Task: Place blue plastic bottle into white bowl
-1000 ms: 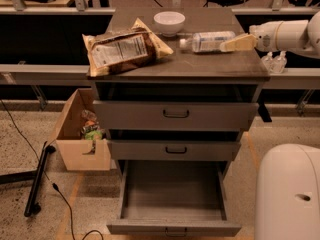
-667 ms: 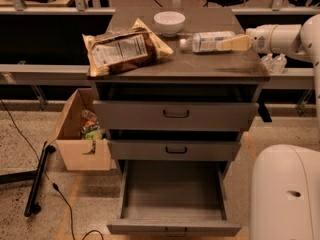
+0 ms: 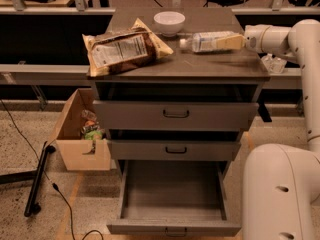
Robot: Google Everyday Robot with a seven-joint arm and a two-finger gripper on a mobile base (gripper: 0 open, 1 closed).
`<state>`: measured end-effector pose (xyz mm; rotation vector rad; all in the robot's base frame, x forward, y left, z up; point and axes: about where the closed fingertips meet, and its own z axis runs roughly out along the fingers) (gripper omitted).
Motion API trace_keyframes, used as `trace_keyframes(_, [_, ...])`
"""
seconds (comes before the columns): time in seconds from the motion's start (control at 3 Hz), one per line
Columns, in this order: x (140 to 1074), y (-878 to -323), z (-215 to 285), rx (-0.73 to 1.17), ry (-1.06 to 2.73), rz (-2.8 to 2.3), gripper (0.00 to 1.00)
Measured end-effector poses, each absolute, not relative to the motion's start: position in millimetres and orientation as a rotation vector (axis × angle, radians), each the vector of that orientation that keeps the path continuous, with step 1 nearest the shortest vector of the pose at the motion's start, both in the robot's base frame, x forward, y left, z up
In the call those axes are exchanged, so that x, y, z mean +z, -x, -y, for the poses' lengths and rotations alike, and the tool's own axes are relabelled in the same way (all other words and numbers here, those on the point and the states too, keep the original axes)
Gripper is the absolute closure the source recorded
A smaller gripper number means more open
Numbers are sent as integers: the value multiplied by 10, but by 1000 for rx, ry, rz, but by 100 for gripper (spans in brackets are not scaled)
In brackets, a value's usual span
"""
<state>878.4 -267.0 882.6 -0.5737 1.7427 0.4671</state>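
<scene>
A cardboard box (image 3: pixel 80 139) sat on the floor at lower left. On the cabinet (image 3: pixel 200 66), a brown snack bag (image 3: pixel 125 49) lay toward the left. The white bowl (image 3: pixel 169 21) stood upright at the back middle. Just right of it, not touching, the blue plastic bottle (image 3: pixel 207 41) lay on its side, cap toward the bowl. The gripper (image 3: pixel 232 42) reached in from the right edge and met the bottle's base end. Whether it gripped could not be told. The bottom drawer (image 3: pixel 172 196) stood open.
</scene>
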Motion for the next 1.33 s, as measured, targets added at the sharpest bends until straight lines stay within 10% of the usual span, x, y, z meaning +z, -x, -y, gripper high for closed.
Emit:
trace_keyframes(0.67, [8708,-8822,2511,500,588,-1744,0])
trace_keyframes(1.33, [8647,-8753,2356,565,622,-1739,39])
